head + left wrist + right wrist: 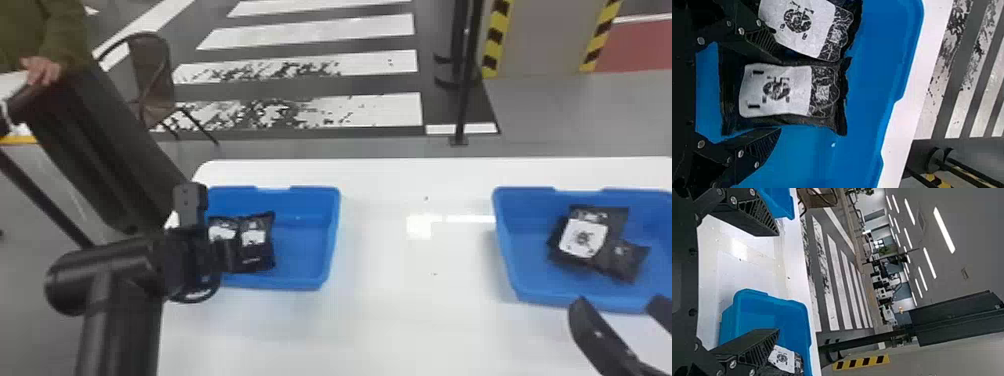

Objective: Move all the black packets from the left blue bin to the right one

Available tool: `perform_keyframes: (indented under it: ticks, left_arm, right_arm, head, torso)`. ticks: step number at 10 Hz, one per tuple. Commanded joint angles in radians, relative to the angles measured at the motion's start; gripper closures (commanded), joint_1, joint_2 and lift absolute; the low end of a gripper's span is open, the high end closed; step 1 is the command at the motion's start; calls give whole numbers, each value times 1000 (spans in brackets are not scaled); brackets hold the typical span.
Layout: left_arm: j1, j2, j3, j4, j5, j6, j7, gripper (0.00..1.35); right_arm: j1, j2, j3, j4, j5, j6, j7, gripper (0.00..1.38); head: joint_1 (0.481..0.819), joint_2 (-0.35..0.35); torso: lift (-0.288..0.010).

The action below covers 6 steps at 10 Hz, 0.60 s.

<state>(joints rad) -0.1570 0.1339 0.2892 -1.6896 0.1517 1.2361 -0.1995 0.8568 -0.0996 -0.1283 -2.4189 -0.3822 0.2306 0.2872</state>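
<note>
The left gripper (226, 255) is over the left blue bin (332, 240), its fingers parted and the right-hand packet (257, 245) between them; whether they touch it, I cannot tell. The right gripper (619, 302) is open and empty above the table (420, 320), by the near side of the right blue bin (510, 250).

The left wrist view gives the whole front of the packet between the fingers, while the head view gives the spread of both bins. The right wrist view reaches past the table to ceiling lights (944, 229) and a striped floor (830, 301).

In the head view, the left arm covers the left bin's left end and part of the left-hand packet (220, 230); the right bin's right end is cut off. How many packets overlap in that bin is hard to make out.

The packets are black and crinkled, with white labels bearing a dark round print. Two lie side by side in the left bin. In the right bin, a labelled packet (582, 237) lies tilted, with a darker packet (625, 260) against its right, near side.
</note>
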Motion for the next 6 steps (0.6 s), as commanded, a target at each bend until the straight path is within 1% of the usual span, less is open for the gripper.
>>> perform_keyframes:
  ticks: [1,2,3,4,5,6]
  left_arm:
    - [-20,7,-8,59,2,-21,-17,901]
    - [-12,6,-4,59,2,-38,-20,1204]
    - [2,6,2,59,2,-73,-38,1207]
    - [17,4,14,54,10,-115,-72,1207]
    - [56,6,20,-12,52,-127,-95,1207]
    - [120,4,22,-113,122,-144,-97,1207]
  right_arm:
    - [-5,0,1,5,-7,3,3,159]
    - [-5,0,1,7,-13,3,3,159]
    - [-5,0,1,10,-15,3,3,159]
    - [-3,0,1,10,-21,3,4,159]
    - [-3,-2,1,7,-21,3,4,159]
    - [-3,-2,1,5,-21,3,4,159]
  head:
    - [695,188]
    - [695,184]
    - [695,183]
    - [695,183]
    - [695,182]
    - [695,177]
  torso:
    - [-140]
    - [-140]
    - [-140]
    - [-140]
    - [-140]
    - [-140]
